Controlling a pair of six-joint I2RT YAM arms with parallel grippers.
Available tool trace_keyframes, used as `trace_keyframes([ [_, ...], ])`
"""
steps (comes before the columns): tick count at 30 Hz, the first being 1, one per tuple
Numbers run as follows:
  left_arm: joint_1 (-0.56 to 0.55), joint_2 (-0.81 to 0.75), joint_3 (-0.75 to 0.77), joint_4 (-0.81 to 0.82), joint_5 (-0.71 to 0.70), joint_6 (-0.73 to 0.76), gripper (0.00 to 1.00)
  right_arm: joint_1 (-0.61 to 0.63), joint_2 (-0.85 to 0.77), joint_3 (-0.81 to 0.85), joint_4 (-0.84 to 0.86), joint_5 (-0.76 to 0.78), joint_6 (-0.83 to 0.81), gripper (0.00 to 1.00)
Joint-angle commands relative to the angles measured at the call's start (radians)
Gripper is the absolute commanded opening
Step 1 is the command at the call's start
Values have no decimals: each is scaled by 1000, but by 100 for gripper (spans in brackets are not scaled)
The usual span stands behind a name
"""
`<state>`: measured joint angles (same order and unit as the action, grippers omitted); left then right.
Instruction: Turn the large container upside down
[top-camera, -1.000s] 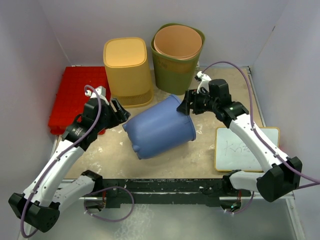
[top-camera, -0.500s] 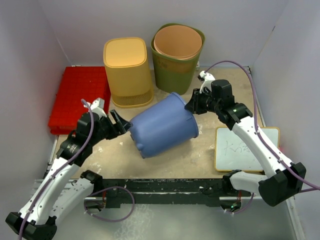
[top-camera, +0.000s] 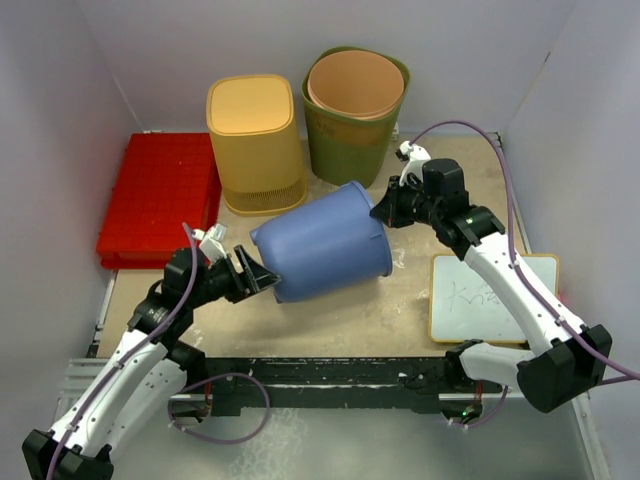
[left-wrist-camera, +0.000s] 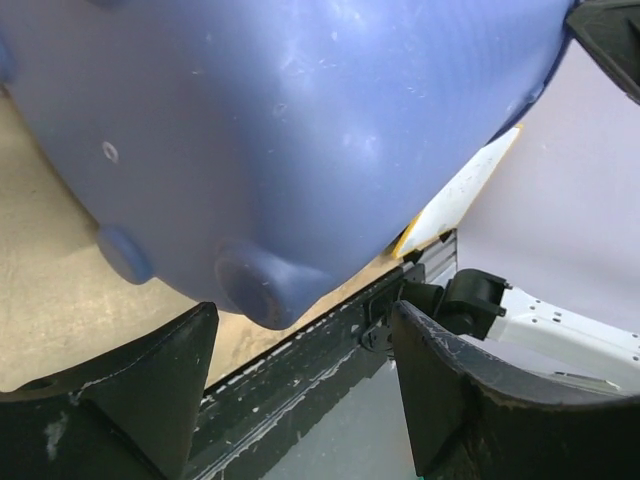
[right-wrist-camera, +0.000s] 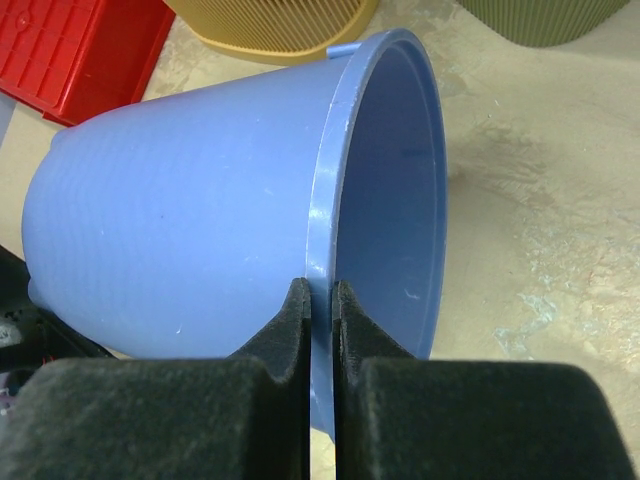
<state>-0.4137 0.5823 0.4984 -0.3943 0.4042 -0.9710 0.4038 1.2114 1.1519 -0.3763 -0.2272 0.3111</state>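
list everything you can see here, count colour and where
large container: 1, blue, on its side mid-table
yellow bin: 1, yellow, back left of centre
green bin: 1, green, back centre
inner tub: 1, tan, nested in green bin
crate: 1, red, left side
whiteboard: 1, white, near right
left pincer: 1, black, open by container's base
right pincer: 1, black, shut on container's rim
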Motion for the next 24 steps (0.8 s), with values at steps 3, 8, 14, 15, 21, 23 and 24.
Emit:
trace_keyframes([
  [3,-1,7,-31,180,30,-42,66,-4,29,-6,-38,23,-10,0],
  [8,-1,27,-74,220,-55,-29,67,-3,25,-12,-38,26,-12,0],
  [14,-1,9,-129,341,-92,-87,69,-4,19,-20,-42,26,-13,0],
  [15,-1,7,-134,360,-98,-96,69,-3,19,-21,-43,26,-13,0],
  [21,-1,8,-141,447,-98,-109,65,-4,26,-22,-39,25,-15,0],
  [23,-1,4,-135,466,-93,-106,63,-4,30,-21,-39,22,-16,0],
  [24,-2,4,-126,473,-89,-103,63,-4,32,-21,-39,22,-17,0],
])
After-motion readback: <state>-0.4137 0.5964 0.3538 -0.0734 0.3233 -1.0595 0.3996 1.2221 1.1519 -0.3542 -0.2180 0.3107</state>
